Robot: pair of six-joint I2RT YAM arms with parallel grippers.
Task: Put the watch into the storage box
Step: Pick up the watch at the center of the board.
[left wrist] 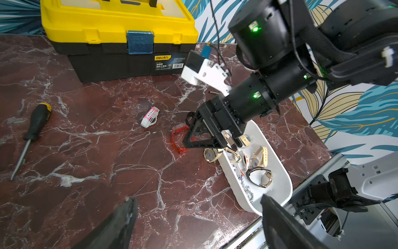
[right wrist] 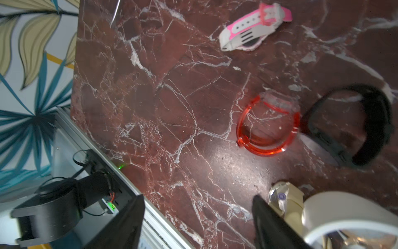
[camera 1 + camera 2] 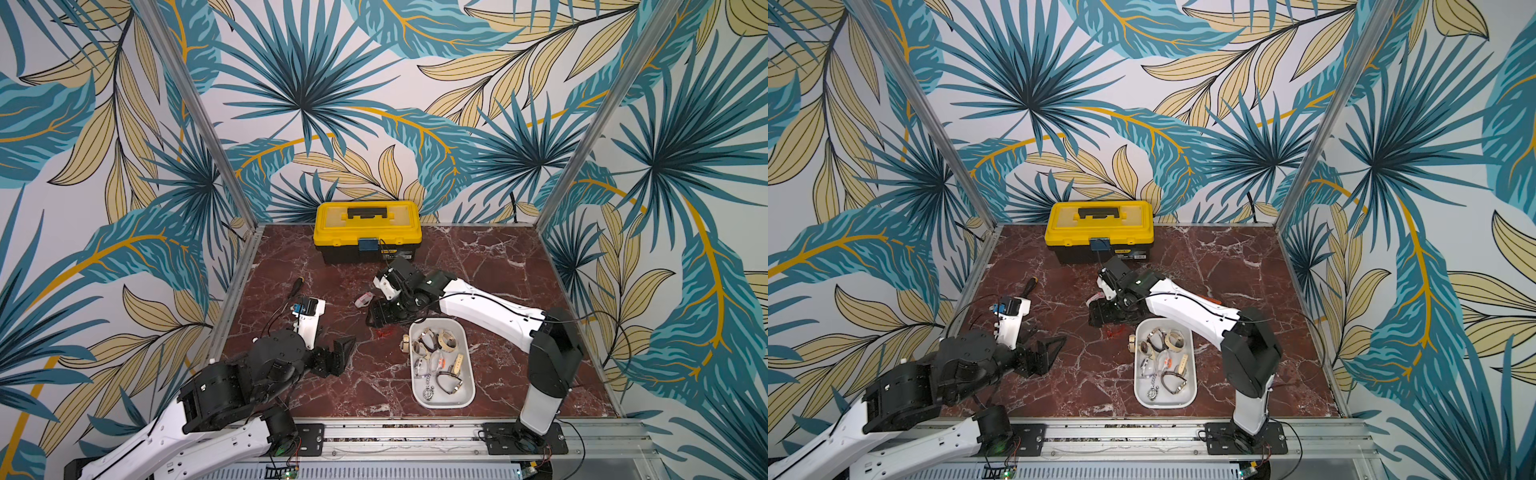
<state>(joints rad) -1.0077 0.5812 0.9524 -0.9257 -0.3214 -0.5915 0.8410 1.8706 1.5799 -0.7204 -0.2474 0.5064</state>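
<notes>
The storage box (image 3: 441, 404), a white bin, holds several watches. A cream watch (image 3: 405, 343) lies on the table against its outer wall. A red translucent watch (image 2: 269, 127), a black watch (image 2: 349, 125) and a pink-and-white watch (image 2: 254, 28) lie on the marble farther out. My right gripper (image 1: 212, 143) hangs open well above the table by the box's far end, with only marble between its fingers (image 2: 277, 224). The cream watch (image 2: 282, 198) sits just outside one of them. My left gripper (image 3: 338, 353) stands open and empty, well left of the box (image 1: 277, 170).
A yellow-lidded black toolbox (image 3: 368, 230) stands at the back. A black-handled screwdriver (image 1: 32, 131) lies on the left of the table. An aluminium rail (image 3: 399, 434) runs along the front edge, and patterned walls close in the sides.
</notes>
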